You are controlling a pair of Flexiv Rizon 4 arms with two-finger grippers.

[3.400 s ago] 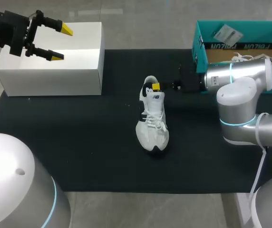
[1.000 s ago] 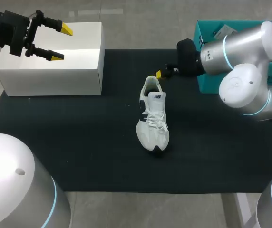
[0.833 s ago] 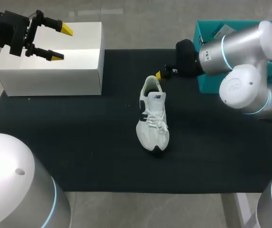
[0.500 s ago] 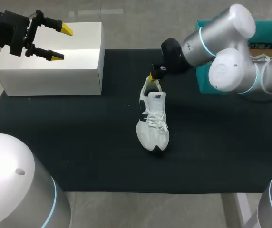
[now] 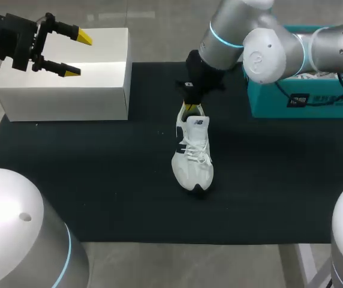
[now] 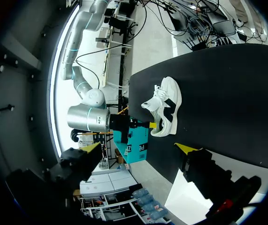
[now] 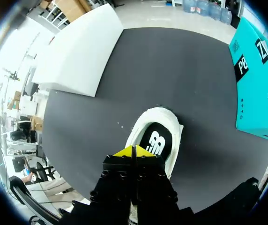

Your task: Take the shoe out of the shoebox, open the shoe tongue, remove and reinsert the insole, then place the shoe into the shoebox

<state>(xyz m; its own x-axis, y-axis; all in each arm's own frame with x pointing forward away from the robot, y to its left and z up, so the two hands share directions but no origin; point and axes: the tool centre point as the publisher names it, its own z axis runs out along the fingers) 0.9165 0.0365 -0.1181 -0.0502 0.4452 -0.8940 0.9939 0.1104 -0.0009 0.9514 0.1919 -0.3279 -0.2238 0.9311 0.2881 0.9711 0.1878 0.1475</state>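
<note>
Head view: the first step looks done. The shoe is out of the teal shoebox at upper right and stands mid-frame on the desk, toe toward the lower edge. The right tool hangs over its heel. The left tool, fingers apart, sits at upper left above a white box.

Left wrist view: the shoe is white, laced, with dark side marks, well ahead of the tool.

Right wrist view: the tips are pressed together, empty, just above the heel opening, and a black insole lies seated inside. The tongue is already pulled open; insole and reboxing likely remain.
</note>
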